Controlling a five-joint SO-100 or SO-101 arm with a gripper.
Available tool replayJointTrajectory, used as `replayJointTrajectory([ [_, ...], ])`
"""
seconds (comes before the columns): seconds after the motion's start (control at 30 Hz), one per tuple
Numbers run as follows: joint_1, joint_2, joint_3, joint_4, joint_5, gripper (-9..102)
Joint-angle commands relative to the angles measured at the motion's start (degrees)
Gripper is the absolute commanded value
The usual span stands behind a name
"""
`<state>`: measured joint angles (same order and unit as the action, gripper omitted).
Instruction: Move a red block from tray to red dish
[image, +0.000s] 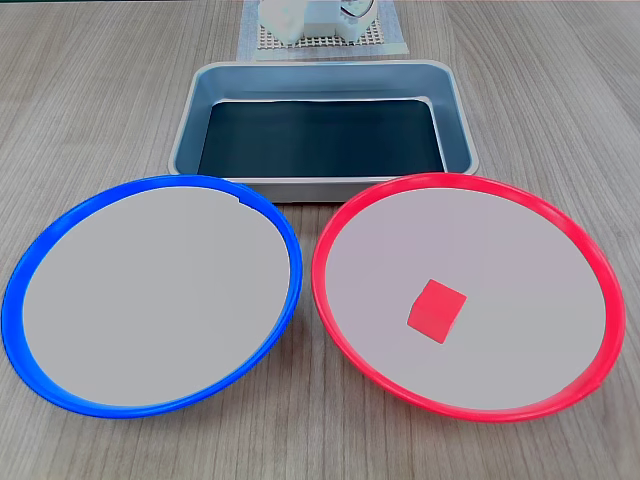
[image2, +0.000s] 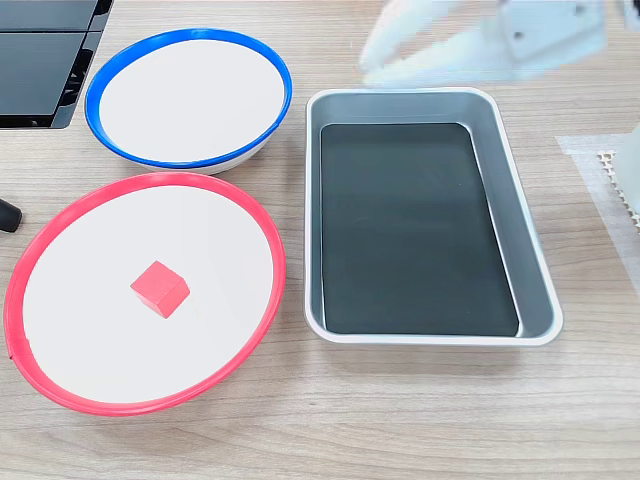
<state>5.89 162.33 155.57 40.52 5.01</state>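
On the wooden surface (image: 90, 90), the red block (image2: 159, 289) lies inside the red dish (image2: 262, 232), the tray (image2: 530, 260) stands empty, and the blurred white tool (image2: 400, 57), fingers apart and holding nothing, hovers above the tray's far edge, the move apparently complete.

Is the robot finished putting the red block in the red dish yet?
Looks finished. The red block sits inside the red dish, a little off centre, and the tray shows only its dark floor. The hand is blurry above the tray's far edge and carries nothing that I can see. Nothing looks left to move.
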Motion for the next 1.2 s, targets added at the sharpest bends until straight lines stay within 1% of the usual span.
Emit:
replayJointTrajectory([
  [0.0, 1.1, 9.9, 7.3, 3.0, -0.4, 0],
  [0.27, 1.3, 23.0, 16.8, 7.8, 0.0, 0],
  [0.57, 2.3, 28.3, 17.7, 16.4, 0.3, 0],
  [1.17, 2.0, 28.3, 17.7, 16.5, -0.1, 0],
])
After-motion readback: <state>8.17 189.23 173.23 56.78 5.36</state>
